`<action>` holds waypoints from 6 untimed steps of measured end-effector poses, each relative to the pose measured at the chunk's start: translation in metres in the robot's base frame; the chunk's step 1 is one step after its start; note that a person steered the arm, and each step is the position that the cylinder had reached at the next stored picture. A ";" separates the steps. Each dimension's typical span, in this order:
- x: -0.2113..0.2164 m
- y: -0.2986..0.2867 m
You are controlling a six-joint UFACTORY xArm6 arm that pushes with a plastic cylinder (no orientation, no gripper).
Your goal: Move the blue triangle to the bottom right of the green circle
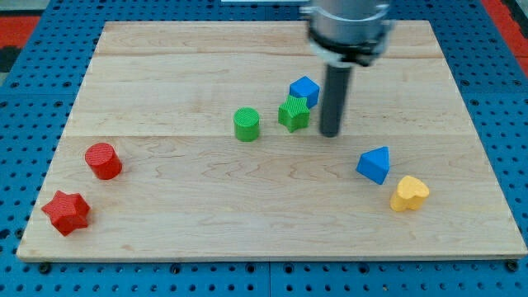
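Observation:
The blue triangle (pixel 374 164) lies on the wooden board (pixel 272 239) at the view's right of centre. The green circle (pixel 246 124) stands near the board's middle, well to the view's left of the triangle and a little higher. My tip (pixel 330 133) is down at the board, between them: up and to the left of the blue triangle, and just right of a green star (pixel 294 113) and a blue cube (pixel 304 90). It touches no block.
A yellow heart (pixel 409 194) lies just below and right of the blue triangle. A red circle (pixel 103 160) and a red star (pixel 66 212) sit at the board's lower left. Blue pegboard (pixel 25 99) surrounds the board.

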State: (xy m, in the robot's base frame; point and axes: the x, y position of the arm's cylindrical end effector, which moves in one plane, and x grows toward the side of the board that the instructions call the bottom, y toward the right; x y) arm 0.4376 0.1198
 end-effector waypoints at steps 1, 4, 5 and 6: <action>0.000 0.027; 0.061 0.041; 0.061 0.024; 0.061 -0.014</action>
